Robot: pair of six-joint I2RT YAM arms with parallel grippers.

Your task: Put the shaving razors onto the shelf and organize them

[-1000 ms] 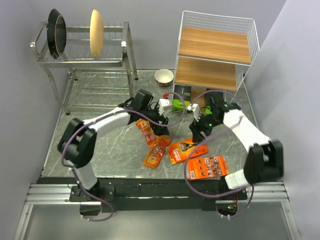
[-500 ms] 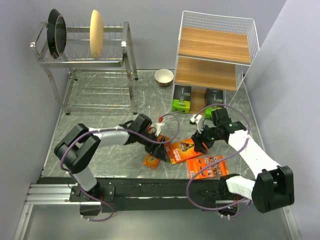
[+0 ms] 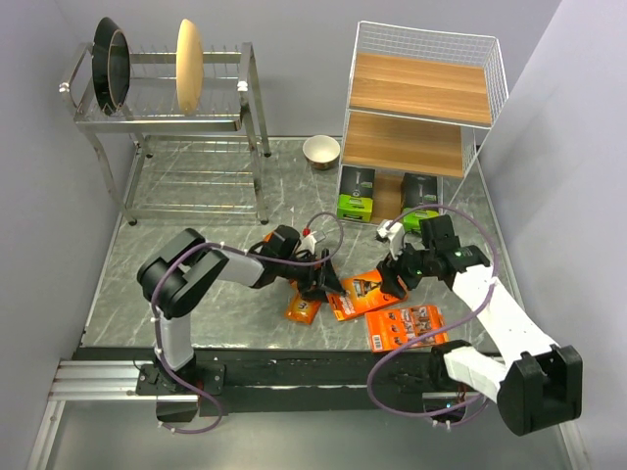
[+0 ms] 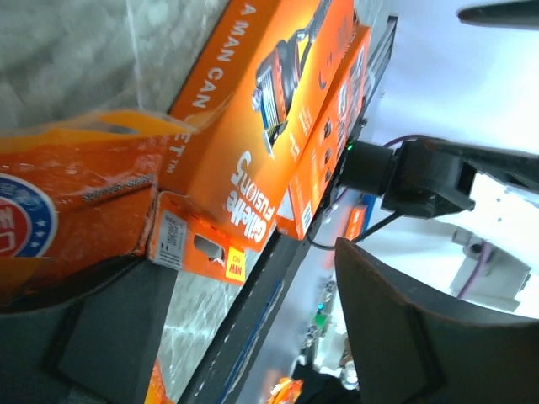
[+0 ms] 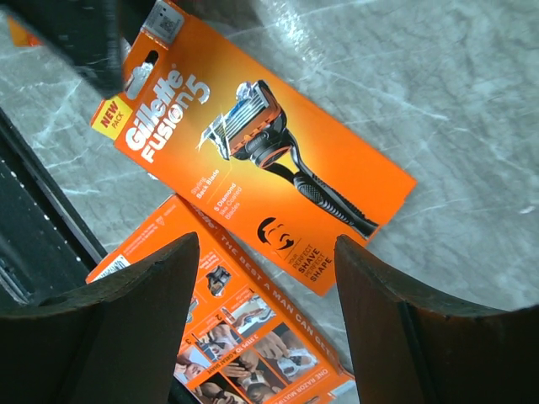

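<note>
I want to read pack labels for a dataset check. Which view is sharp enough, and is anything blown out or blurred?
Right wrist: print on the flat orange card is crisp, fingers soft. Left wrist: upper right overexposed, nearest blister pack blurred.

Grey marble table (image 3: 230,328), pale lilac walls (image 3: 294,59)

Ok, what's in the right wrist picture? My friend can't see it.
A flat orange Gillette Fusion5 razor card lies on the grey marble table, with the right gripper open above it. A second orange card lies beside it.
</note>
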